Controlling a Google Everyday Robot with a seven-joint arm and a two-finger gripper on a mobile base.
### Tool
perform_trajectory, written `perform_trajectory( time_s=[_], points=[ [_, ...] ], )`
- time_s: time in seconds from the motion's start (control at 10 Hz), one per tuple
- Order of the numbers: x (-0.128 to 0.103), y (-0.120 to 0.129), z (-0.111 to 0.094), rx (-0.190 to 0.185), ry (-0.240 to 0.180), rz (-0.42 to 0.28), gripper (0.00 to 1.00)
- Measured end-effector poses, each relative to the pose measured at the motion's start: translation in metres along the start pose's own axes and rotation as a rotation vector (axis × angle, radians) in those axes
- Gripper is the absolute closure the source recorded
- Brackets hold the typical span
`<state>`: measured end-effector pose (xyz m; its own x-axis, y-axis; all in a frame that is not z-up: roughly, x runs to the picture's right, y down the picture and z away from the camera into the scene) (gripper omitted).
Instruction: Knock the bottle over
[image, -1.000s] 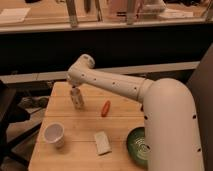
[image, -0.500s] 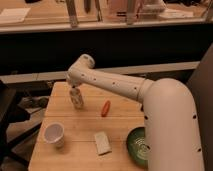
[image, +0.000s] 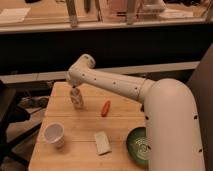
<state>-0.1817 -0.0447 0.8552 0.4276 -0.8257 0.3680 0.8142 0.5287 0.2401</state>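
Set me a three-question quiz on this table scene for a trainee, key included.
1. True or false: the bottle lies flat on the wooden table.
2. Where is the pincer? A) at the bottle's top B) at the table's near edge C) beyond the table's right side
3. Fill in: the white thing near the table's front left corner, as pictured, is a ___.
Key: 1 false, it stands upright; 2 A; 3 cup.
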Motion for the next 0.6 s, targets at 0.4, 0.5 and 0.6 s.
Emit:
perform_trajectory(
  time_s=[0.4,0.5,0.6],
  points=[
    [0.0016,-0.0002,-0.0014,0.008,-0.003,-0.007,0.98],
    [0.0015,0.0002,-0.0017,0.010,-0.006,-0.010,0.98],
    [0.0015,-0.0001,-0.0021,0.013,-0.007,-0.014,0.98]
  ],
)
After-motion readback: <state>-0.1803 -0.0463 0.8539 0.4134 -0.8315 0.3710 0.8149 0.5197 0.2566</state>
